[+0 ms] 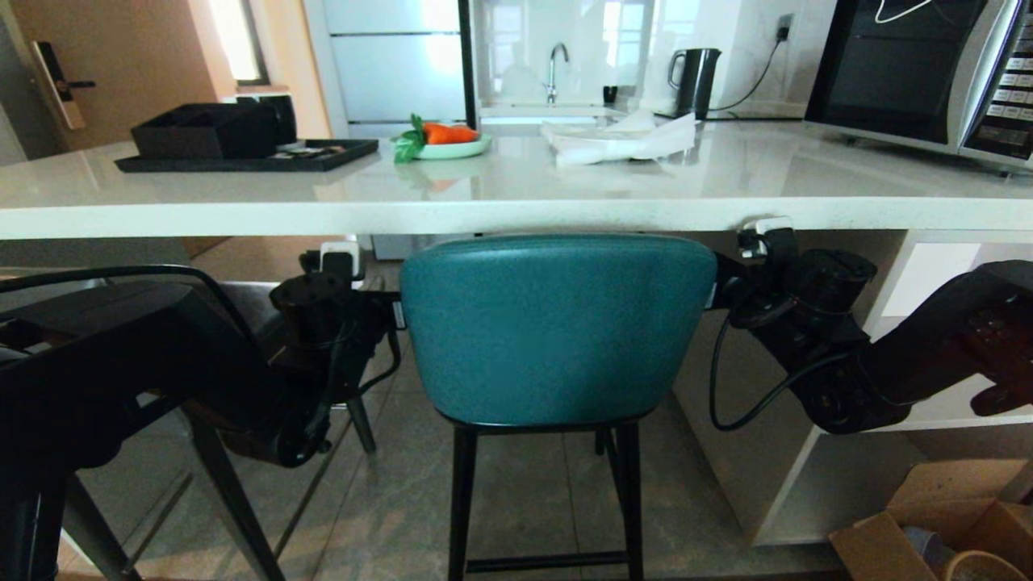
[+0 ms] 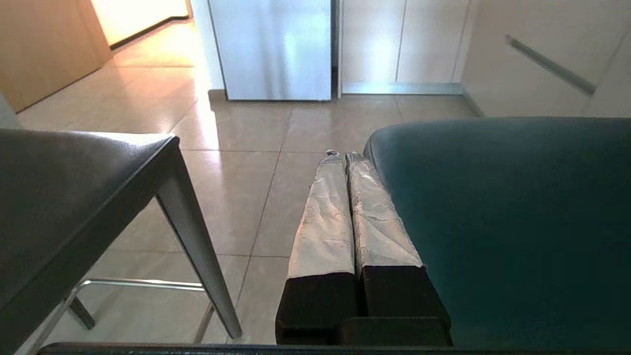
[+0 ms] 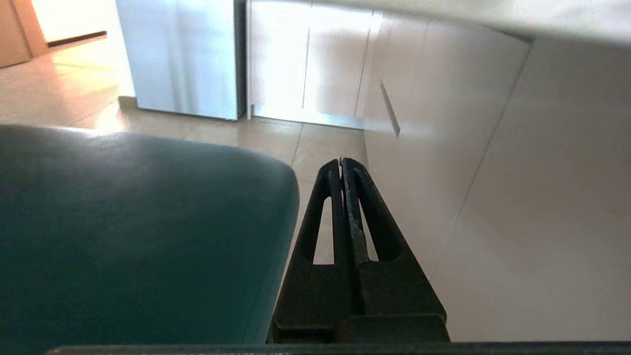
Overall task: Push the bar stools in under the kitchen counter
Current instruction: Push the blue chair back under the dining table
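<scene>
Head view: long white desk [image 1: 516, 190] runs across the frame, thick front edge just above the teal stool back. White side panel [image 1: 726, 436] and open shelves [image 1: 928, 282] stand under its right part. Microwave [image 1: 920, 73] sits at the far right of the desk, black tray [image 1: 242, 157] with a black box on the left, green plate [image 1: 452, 149] with orange food near the middle, white paper [image 1: 621, 137] right of that. Kettle [image 1: 696, 81] and tap [image 1: 555, 68] are on the far worktop behind.

Teal stool [image 1: 557, 327] sits centre, its curved back facing the camera with the top edge close under the desk edge, dark legs on the tiled floor [image 1: 387, 500]. Grey stool [image 2: 74, 197] is to its left, well apart from it, seat corner and thin metal footrest clear in the left wrist view; in the head view it is mostly hidden behind the left arm.

Left claw [image 2: 342, 158] is just beside the teal stool's left edge, fingers pressed together, holding nothing; contact with the stool cannot be told. Right claw [image 3: 341, 162] is just beside the stool's right edge, between it and the white side panel, fingers closed tip to tip, holding nothing. Both arms reach forward under the desk edge on either side of the stool back.

Cardboard boxes [image 1: 936, 516] lie on the floor at lower right
</scene>
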Robot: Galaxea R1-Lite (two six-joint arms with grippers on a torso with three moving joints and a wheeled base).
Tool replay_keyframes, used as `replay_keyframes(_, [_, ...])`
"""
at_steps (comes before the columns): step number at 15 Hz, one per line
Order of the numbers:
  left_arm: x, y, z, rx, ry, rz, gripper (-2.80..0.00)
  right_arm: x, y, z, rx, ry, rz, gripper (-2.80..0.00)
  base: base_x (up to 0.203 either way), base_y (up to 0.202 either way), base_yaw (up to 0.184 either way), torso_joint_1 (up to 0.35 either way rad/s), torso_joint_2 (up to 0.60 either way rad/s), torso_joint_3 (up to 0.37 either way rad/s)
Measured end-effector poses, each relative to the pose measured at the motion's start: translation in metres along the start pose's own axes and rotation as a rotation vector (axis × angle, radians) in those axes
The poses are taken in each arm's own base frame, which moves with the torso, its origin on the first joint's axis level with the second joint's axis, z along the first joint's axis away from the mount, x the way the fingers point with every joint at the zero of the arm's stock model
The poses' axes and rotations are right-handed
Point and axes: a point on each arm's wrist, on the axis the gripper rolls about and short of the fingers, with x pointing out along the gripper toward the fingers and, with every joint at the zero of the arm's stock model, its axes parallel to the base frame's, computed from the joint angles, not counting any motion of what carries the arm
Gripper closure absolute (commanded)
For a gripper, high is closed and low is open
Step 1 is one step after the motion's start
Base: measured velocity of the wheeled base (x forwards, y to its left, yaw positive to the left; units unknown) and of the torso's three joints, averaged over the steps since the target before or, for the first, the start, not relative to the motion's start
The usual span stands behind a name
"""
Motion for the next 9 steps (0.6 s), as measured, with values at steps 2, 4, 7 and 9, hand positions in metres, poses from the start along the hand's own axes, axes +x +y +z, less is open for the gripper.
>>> replay_keyframes(2, [0.0,0.0,0.001,0.0,-0.001,-0.001,0.0,0.001,-0.002,0.001,-0.002,0.001,-0.038,0.0,0.0,0.0,0.0,0.0,0.0,0.0])
replay_keyframes(4, [0.004,0.007,0.0,0.002,-0.002,0.012,0.0,0.003,-0.011,0.001,-0.002,-0.01,-0.076,0.0,0.0,0.0,0.0,0.0,0.0,0.0])
replay_keyframes(7, [0.008,0.018,0.001,0.0,-0.015,0.038,0.0,0.004,-0.02,-0.002,-0.002,-0.005,-0.106,0.0,0.0,0.0,0.0,0.0,0.0,0.0])
replay_keyframes(9, [0.01,0.022,0.0,0.002,-0.013,0.053,0.0,0.003,-0.026,-0.006,-0.002,0.009,-0.144,0.0,0.0,0.0,0.0,0.0,0.0,0.0])
